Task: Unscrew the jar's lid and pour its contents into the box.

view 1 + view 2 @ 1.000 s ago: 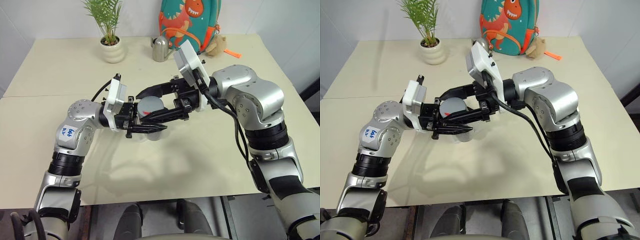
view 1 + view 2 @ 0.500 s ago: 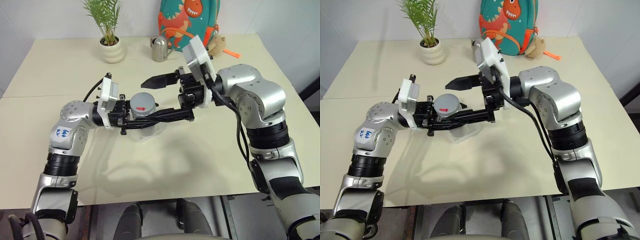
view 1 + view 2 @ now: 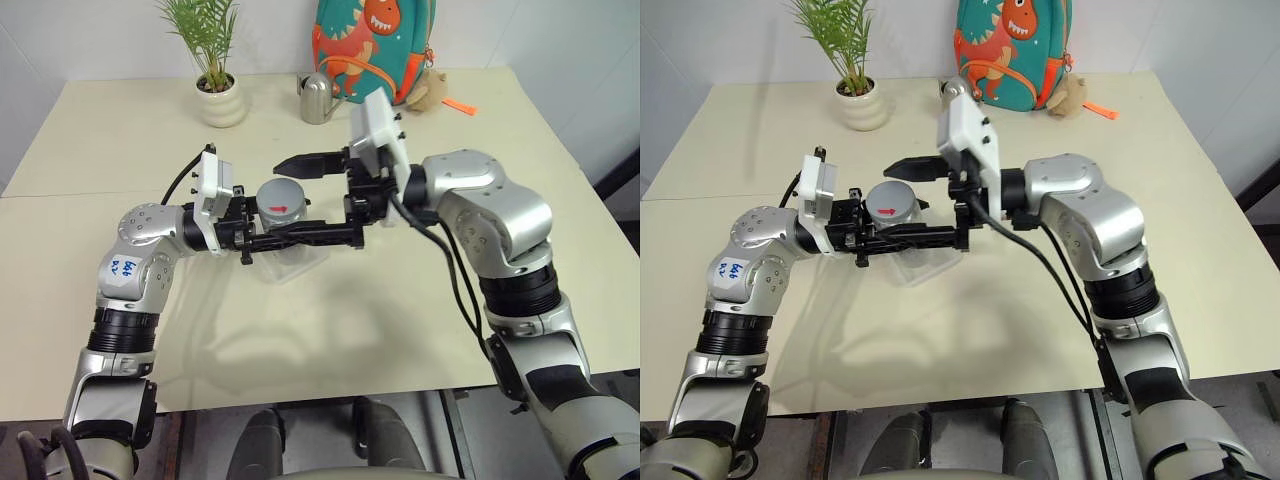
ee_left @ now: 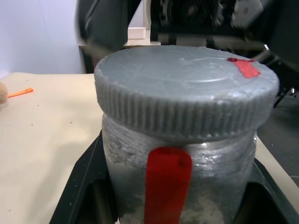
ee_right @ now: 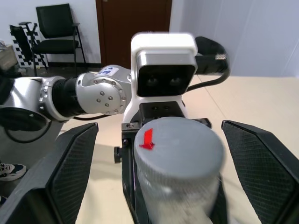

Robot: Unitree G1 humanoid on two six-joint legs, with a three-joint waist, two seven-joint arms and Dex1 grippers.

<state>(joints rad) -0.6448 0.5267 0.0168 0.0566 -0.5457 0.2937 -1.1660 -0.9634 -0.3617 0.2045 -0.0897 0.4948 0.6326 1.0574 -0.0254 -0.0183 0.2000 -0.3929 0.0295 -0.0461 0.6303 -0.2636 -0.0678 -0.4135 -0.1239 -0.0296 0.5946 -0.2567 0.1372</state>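
Observation:
My left gripper (image 3: 280,233) is shut on the jar (image 4: 180,186) and holds it level above the table. The jar is a silvery cylinder with a red strip down its side. The grey lid (image 3: 281,198) with its red mark sits on the jar's mouth. My right gripper (image 3: 279,203) reaches in from the right and is open. One finger (image 5: 74,172) stands on each side of the lid, clear of it. The clear plastic box (image 3: 298,262) lies on the table right under the jar. The contents are hidden behind the jar's wall.
Along the table's (image 3: 330,330) far edge stand a potted plant (image 3: 218,92), a steel watering can (image 3: 319,97), a dinosaur backpack (image 3: 375,45) and a small plush toy (image 3: 432,92). An orange scrap (image 3: 460,104) lies beside the toy.
A second ago my right gripper was shut on the lid. It has let go and opened, and its fingers now flank the lid again. The left gripper keeps the jar.

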